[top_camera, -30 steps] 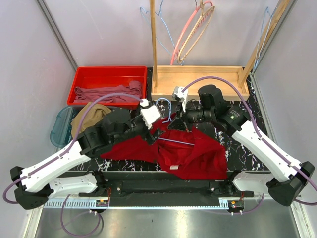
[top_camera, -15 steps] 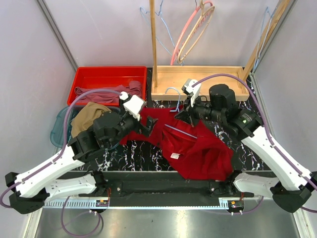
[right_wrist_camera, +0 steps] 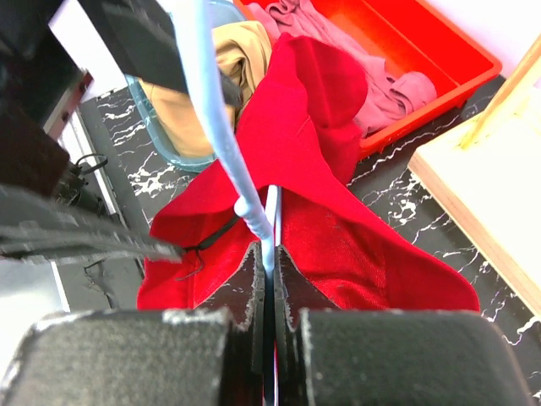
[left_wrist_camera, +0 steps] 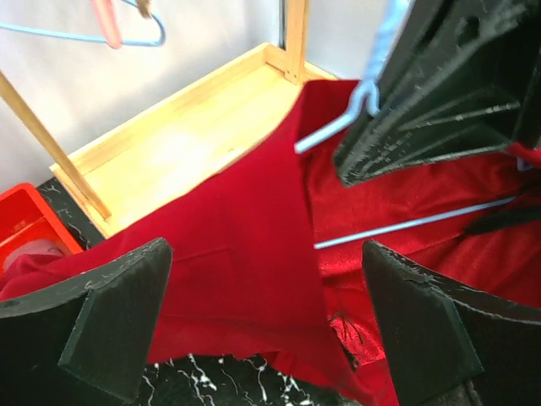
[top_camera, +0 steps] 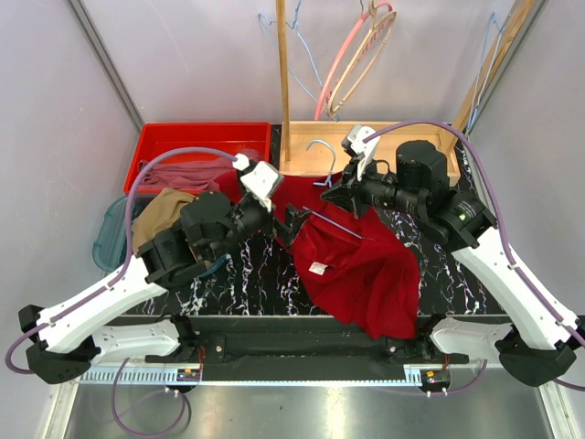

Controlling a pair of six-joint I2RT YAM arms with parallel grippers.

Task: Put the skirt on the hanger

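Your right gripper point(right_wrist_camera: 269, 272) is clenching the thin light-blue wire hanger point(right_wrist_camera: 221, 135) tightly between its two fingers, to the right of the red plastic tray point(top_camera: 201, 129). A dark red cloth garment point(top_camera: 366, 265) is hanging from this hanger and is spreading down to the right of the tray, towards the arm bases.

Your left gripper point(top_camera: 292, 222) is standing fully released and is grasping nothing. It is hovering just off the tray's near right corner, with its fingers point(left_wrist_camera: 110, 321) on either side of the red cloth.

The tan soft cloth skirt point(top_camera: 163, 215) is lying crumpled in a translucent blue bin point(top_camera: 105, 240), just in front of the tray's left half. No gripper is touching it.
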